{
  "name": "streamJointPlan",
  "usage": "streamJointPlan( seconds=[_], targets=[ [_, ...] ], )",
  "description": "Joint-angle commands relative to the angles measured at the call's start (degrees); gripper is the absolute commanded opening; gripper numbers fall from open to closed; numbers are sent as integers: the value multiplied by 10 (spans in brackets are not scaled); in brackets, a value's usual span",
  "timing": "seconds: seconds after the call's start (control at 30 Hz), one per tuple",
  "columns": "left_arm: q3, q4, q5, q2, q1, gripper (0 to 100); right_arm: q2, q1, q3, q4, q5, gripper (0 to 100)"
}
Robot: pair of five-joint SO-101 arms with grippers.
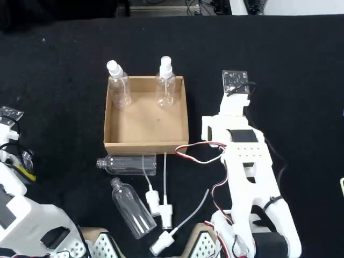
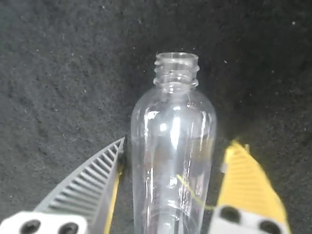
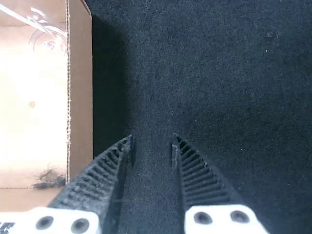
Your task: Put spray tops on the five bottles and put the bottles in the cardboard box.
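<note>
Starting at the far left, straddling an open-necked bottle with the left tool above the black bench. Not being able to tell whether it is clamping or merely flanking, so judging a slick clear wall liable to sliding or twisting away during the pressing-on of a top. Moving right, worrying about the lying bottle and the slanted bottle just in front of the cardboard box, both round, on their sides, and probably rolling at any nudge. Eyeing the three loose spray tops just right of those, with thin tubes running close together, likely snagging a neighbour during lifting or bending instead of entering a narrow neck. Noting two capped bottles standing against the box's far wall at upper centre, possibly tipping from a careless drop beside them. Holding the right tool with jaws apart on nothing, over bare bench just beside the box's outer wall, near enough to be risking a knock. Then the unclear parts. Losing the open-necked bottle's lower body to the frame edge. Barely making out a clear shape beside the left arm at the far left of the high view, possibly that same bottle. Struggling to trace the clear tubes against the dark cloth.
</note>
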Motion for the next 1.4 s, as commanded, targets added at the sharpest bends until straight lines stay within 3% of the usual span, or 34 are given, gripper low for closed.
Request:
streamJointPlan(
  seconds=[0.0,0.2,0.27,0.37,0.53,0.63,0.8,1.0,1.2,1.37],
  targets=[
    [-17,5,-7,-5,-6,205,-29,14,-2,-18,5,89],
    [2,5,-1,-11,-3,43,-29,14,-2,-18,5,89],
    [-7,5,15,-12,-3,29,-29,14,-2,-18,5,89],
    [-29,19,73,-26,-3,30,-29,14,-2,-18,5,89],
    [-58,114,150,-129,26,30,-29,14,-2,-18,5,89],
    [-49,114,254,-218,51,30,-29,14,-2,-18,5,89],
    [30,26,459,-335,78,30,-29,14,-2,-18,5,89],
    [199,-122,634,-433,137,30,-29,14,-2,-18,5,89],
    [320,-275,715,-503,175,30,-29,14,0,-18,5,89],
    [369,-293,760,-552,179,30,-34,14,3,-18,5,89]
  ],
)
